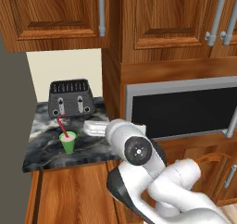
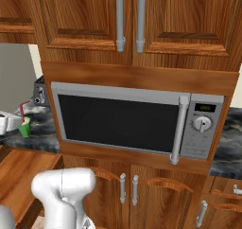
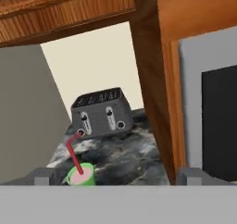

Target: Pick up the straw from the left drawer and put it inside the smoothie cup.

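In front of the toaster (image 1: 70, 97), the straw (image 1: 61, 125) stands in the cup (image 1: 69, 142) on the bench (image 1: 46, 156), its top leaning toward the toaster. The fingers (image 3: 41, 176) are wide, holding nothing, some way from the cup, opposite the toaster.

- One smoothie cup (image 1: 69, 142)
- One straw (image 1: 61, 124)
- One toaster (image 1: 71, 97)
- One microwave (image 2: 137, 120)
- One marble counter (image 1: 46, 151)
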### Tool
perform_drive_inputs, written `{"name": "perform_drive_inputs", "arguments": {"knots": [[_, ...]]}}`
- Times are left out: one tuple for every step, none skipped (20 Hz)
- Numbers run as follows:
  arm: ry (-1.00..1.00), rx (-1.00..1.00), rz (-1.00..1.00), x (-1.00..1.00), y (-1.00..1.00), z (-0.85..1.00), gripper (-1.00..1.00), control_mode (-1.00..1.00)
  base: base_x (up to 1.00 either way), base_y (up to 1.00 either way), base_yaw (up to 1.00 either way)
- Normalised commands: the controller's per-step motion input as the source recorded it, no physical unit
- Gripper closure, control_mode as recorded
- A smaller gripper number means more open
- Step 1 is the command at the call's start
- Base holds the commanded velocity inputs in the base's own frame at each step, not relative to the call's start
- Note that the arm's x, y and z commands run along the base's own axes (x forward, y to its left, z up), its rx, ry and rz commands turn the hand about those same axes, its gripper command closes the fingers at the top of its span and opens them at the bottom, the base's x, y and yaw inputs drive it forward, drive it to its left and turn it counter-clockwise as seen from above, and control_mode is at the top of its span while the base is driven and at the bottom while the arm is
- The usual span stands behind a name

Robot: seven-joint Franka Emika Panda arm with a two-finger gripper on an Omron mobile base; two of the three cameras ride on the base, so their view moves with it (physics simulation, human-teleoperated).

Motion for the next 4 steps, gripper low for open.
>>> {"name": "perform_drive_inputs", "arguments": {"knots": [[0.00, 0.33, -0.03, -1.00, -1.00, 0.00, -1.00, -1.00, 0.00, 0.00, 0.00], [-0.03, 0.23, -0.13, -1.00, -1.00, 0.00, -1.00, -1.00, 0.00, 0.00, 0.00], [-0.15, 0.24, -0.26, -0.88, -0.86, 0.00, -1.00, -1.00, 0.00, 0.00, 0.00], [-0.01, -0.09, 0.04, 0.00, 0.13, 0.00, -1.00, -1.00, 0.00, 0.00, 0.00]]}}
